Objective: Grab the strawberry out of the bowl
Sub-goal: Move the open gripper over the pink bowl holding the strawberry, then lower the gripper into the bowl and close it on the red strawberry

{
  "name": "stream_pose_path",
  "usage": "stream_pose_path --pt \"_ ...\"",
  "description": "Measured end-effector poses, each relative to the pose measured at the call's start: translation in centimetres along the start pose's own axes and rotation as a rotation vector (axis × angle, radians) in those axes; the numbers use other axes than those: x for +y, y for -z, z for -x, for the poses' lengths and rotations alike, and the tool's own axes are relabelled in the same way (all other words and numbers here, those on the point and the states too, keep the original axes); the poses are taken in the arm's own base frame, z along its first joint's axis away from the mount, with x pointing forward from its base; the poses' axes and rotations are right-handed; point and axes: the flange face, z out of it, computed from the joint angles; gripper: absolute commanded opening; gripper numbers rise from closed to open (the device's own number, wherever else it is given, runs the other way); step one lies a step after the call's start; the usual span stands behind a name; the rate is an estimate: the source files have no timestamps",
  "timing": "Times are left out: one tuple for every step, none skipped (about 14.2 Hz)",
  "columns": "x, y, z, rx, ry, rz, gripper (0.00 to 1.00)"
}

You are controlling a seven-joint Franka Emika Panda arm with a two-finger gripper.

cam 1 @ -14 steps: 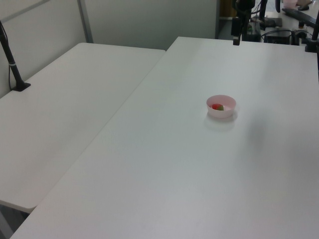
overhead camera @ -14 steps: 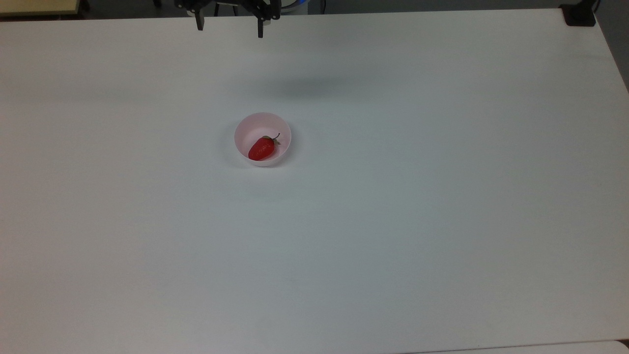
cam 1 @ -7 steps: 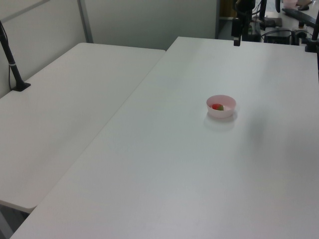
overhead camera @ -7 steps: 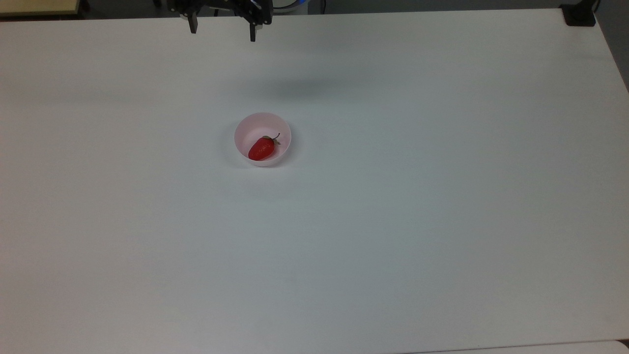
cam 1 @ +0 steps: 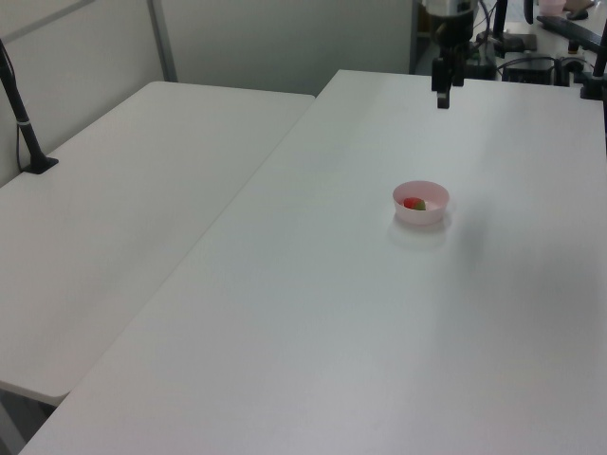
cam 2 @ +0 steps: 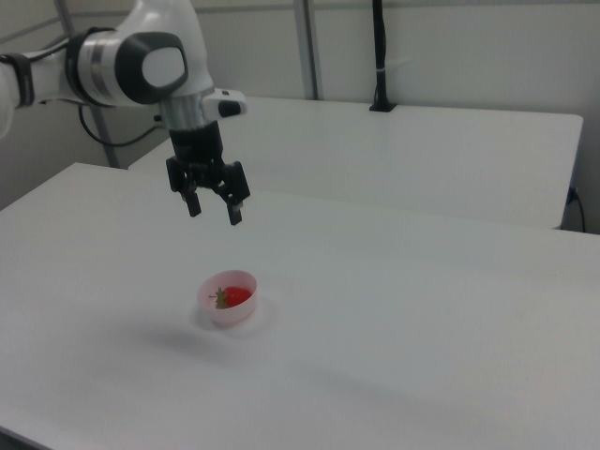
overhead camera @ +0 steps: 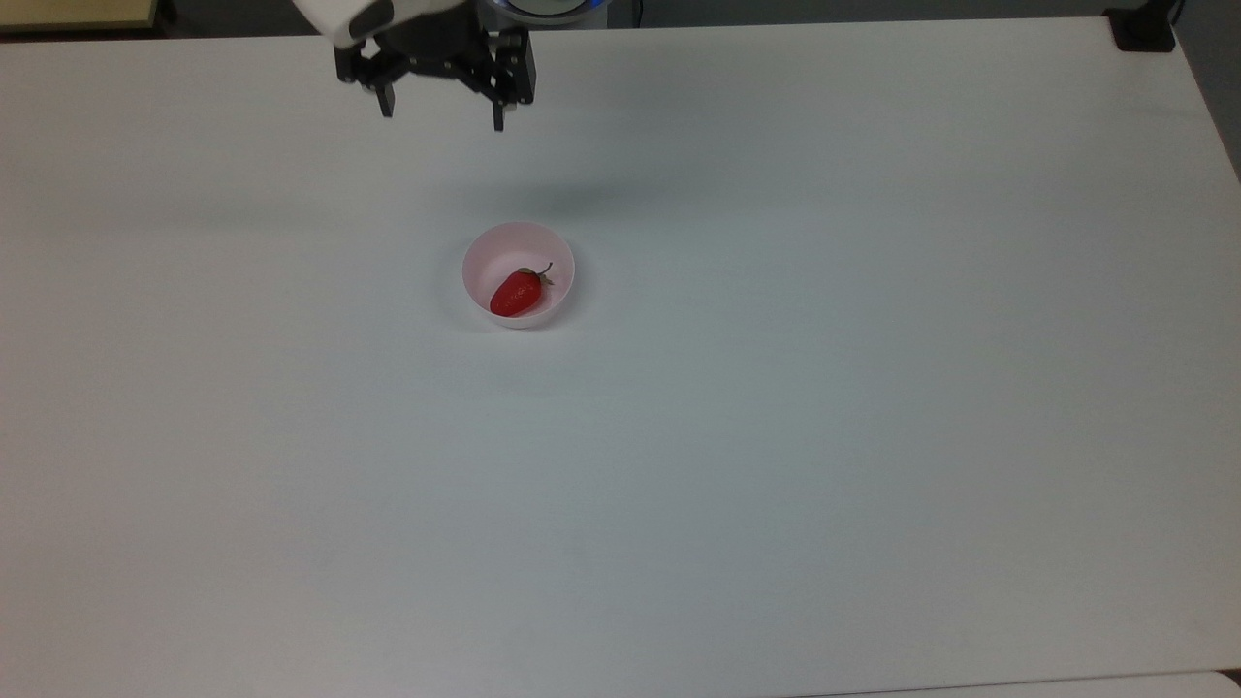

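Note:
A small pale pink bowl (overhead camera: 484,260) (cam 1: 422,212) (cam 2: 221,310) stands on the white table. Inside it lies a glossy red strawberry (overhead camera: 515,292) (cam 1: 413,203) (cam 2: 234,296) with a thin dark stem and small leaves. My black gripper (overhead camera: 443,118) (cam 2: 215,212) hangs open in the air with nothing between its fingers. In the top view it is above and to the left of the bowl, well apart from it. In the right view it hovers high over the bowl's far side. The left view has the gripper (cam 1: 443,100) beyond the bowl.
The white table (overhead camera: 776,436) stretches wide around the bowl. A second white table (cam 1: 123,209) adjoins it on the left view's left. A black post base (overhead camera: 1144,29) sits at the top view's upper right corner. Cables and equipment (cam 1: 541,66) lie at the far edge.
The gripper has come down and forward from the table's far edge toward the bowl, staying open. The bowl and strawberry have not moved.

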Motion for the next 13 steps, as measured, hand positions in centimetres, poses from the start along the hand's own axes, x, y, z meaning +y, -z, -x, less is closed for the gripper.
stream_pose_path --pt "-0.1 -1.0 -0.5 -0.012 0.000 0.000 0.93" --pt "-0.2 -2.0 -0.9 -0.025 0.001 0.000 0.93" --pt "-0.3 -3.2 -1.3 -0.038 0.000 0.000 0.90" --pt "-0.5 -4.4 -1.7 -0.044 -0.003 0.000 0.90" --pt "-0.9 -6.2 -2.2 -0.042 -0.013 -0.001 0.88" --pt "-1.4 -8.1 -2.5 -0.033 -0.033 -0.003 0.85" --pt "-2.1 -9.7 -2.8 -0.022 -0.061 -0.006 0.83" --pt "-2.9 -11.4 -2.9 -0.024 -0.085 -0.007 0.80" --pt "-3.5 -12.3 -3.1 -0.029 -0.097 -0.007 0.77" --pt "-4.1 -13.3 -3.3 -0.032 -0.106 -0.007 0.74" --pt "-5.2 -14.7 -3.6 -0.035 -0.114 -0.006 0.74" --pt "-5.8 -15.5 -3.9 -0.037 -0.122 -0.006 0.74" --pt "-6.4 -16.3 -4.2 -0.033 -0.132 -0.007 0.74"
